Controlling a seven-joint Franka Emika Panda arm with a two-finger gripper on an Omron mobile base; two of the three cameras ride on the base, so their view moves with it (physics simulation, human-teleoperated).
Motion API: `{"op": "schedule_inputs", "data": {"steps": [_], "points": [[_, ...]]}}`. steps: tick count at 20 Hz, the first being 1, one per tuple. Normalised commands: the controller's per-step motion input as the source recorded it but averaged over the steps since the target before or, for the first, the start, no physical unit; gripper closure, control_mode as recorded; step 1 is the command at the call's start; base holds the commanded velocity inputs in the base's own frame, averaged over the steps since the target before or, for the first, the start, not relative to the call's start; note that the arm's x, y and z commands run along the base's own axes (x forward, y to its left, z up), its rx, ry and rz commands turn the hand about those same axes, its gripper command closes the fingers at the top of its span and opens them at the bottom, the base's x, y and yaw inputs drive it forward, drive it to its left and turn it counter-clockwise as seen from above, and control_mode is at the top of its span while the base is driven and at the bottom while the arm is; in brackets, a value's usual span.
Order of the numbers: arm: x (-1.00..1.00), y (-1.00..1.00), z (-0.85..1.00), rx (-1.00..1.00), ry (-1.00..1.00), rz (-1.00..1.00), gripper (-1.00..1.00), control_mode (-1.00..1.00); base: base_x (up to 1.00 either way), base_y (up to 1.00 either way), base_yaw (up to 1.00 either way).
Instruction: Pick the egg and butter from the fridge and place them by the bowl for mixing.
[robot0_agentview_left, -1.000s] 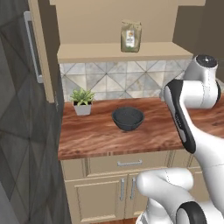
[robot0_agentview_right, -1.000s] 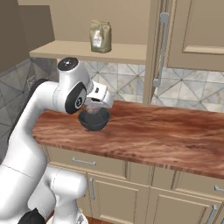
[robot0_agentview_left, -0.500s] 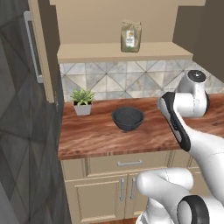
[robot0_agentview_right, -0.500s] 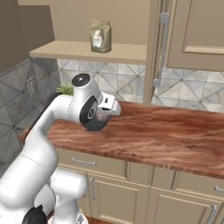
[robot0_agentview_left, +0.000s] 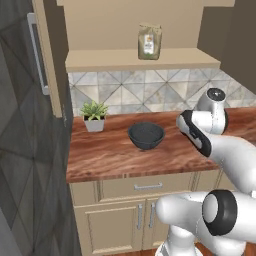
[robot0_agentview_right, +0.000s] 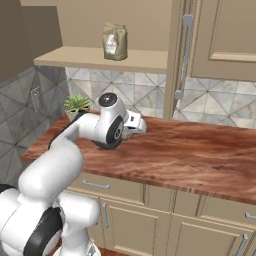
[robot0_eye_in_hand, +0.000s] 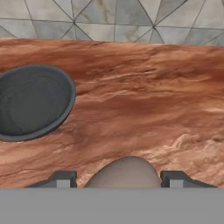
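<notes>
Egg (robot0_eye_in_hand: 126, 171) sits closest in the hand view, a brownish-grey rounded shape lodged between the two dark fingertips (robot0_eye_in_hand: 62, 179) of the end effector (robot0_eye_in_hand: 119, 179), which is clamped on it with the jaws part-way apart around its width. Just past the fingertips lies bare wood-grain desk (robot0_eye_in_hand: 144, 105), and that open patch is what the coming move turns on: the bowl (robot0_eye_in_hand: 31, 101) lies ahead and to the left of the held egg in this view, its dark rim near but not under the hand, so a set-down more or less straight ahead would, by my judgement, land the egg beside the bowl, not inside it.

From the left base view the bowl (robot0_agentview_left: 146, 135) stands mid-desk with the arm's wrist off to its right, and from the right base view the end effector (robot0_agentview_right: 140, 125) hovers low above the desk (robot0_agentview_right: 200, 155), with the bowl hidden behind the arm's joint. The egg is rounded, so once let go it may roll on the flat top; a low, gentle release seems wise.

Farther back stand the potted plant (robot0_agentview_left: 94, 116) and the tiled wall. At the left of the left base view stands a dark tiled side wall.
</notes>
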Motion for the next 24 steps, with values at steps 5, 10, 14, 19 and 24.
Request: {"op": "schedule_inputs", "data": {"steps": [5,10,14,19,24], "points": [[0.62,0.00,-0.32,-0.01,0.01,0.00,1.00,-1.00,0.00,0.00,0.00],[0.49,0.00,-0.41,-0.02,0.00,0.02,1.00,-1.00,0.00,0.00,0.00],[0.42,0.00,-0.51,0.00,0.08,0.04,1.00,-1.00,0.00,0.00,0.00],[0.48,0.00,-0.34,0.00,0.03,0.04,1.00,-1.00,0.00,0.00,0.00],[0.59,0.00,-0.20,0.00,0.00,0.01,1.00,-1.00,0.00,0.00,0.00]]}}
